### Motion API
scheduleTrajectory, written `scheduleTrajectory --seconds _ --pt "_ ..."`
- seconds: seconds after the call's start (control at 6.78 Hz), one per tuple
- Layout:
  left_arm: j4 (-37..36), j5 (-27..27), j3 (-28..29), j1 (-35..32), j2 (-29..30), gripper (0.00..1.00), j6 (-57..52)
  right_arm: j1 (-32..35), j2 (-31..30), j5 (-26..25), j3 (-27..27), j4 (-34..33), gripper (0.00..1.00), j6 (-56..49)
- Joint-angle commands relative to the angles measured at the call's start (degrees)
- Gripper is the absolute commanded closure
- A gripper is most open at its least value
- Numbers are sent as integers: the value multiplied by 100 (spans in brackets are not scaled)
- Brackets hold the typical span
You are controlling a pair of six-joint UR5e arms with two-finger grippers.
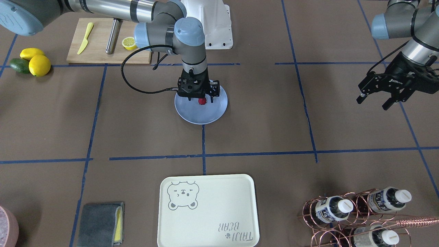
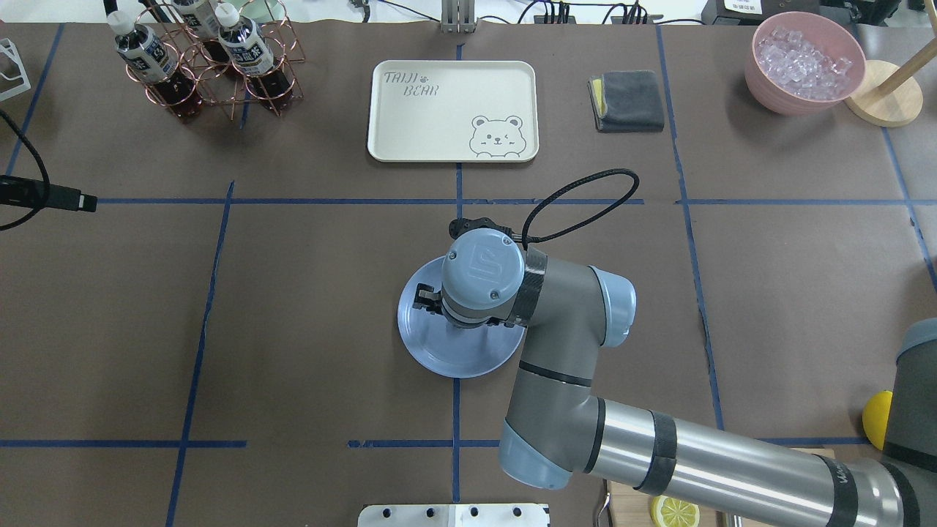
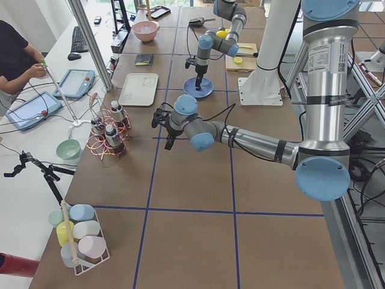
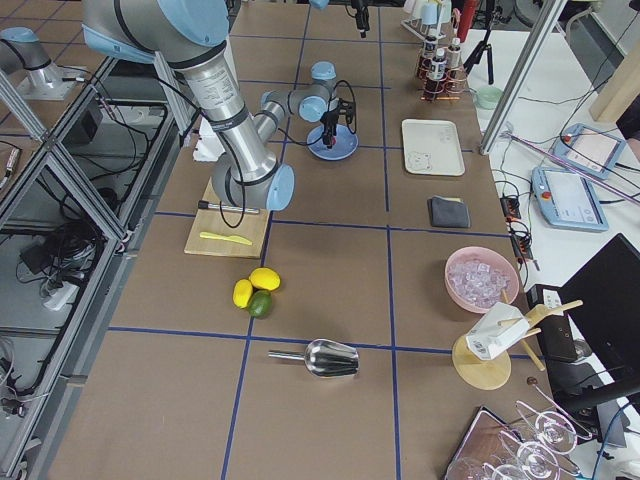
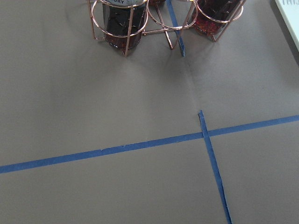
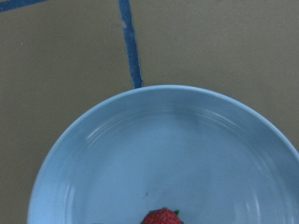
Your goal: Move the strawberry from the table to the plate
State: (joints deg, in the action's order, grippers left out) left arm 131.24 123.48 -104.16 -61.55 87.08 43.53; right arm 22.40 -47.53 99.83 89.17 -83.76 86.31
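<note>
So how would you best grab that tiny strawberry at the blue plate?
From straight above, pinching the strawberry across its plump middle. It is small and roundish, and the raised rim of the plate would likely hinder a sideways approach. The right gripper stands over it this way, fingers either side.

1. The table (image 1: 260, 130) is covered with brown paper, and a grid of blue tape lines is marked on it.
2. A light-blue plate (image 1: 193, 116) is set near the middle, over a tape line.
3. A cream tray (image 1: 212, 212) printed with a bear is laid at the operators' edge, with a folded grey cloth (image 1: 99, 223) to one side and a copper wire rack (image 2: 208, 73) of bottles to the other.
4. A wooden cutting board (image 1: 99, 51) is placed near the robot's base.
5. Two lemons (image 1: 39, 65) and an avocado (image 1: 19, 65) are grouped together, touching, near the board.
6. A pink bowl (image 2: 768, 91) of ice and a metal scoop (image 4: 325, 357) are seen towards the robot's right end.
</note>
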Motion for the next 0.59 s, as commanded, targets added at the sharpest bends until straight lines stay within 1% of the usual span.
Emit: scheduleTrajectory --seconds 0.0,0.15,0.3,0.44 --pt "15 9 10 -6 -346 0 -724 202 -368 167 894 -638 0 -62" --pt "-11 9 105 -328 -550 0 -1662 403 -1032 429 1718 -833 0 -149" --pt "-54 87 419 -722 -569 0 -2316 666 -1848 728 2597 -844 0 -741" --pt "-177 610 927 -1309 -526 0 -3184 1113 -2700 940 3093 -826 0 -1217"
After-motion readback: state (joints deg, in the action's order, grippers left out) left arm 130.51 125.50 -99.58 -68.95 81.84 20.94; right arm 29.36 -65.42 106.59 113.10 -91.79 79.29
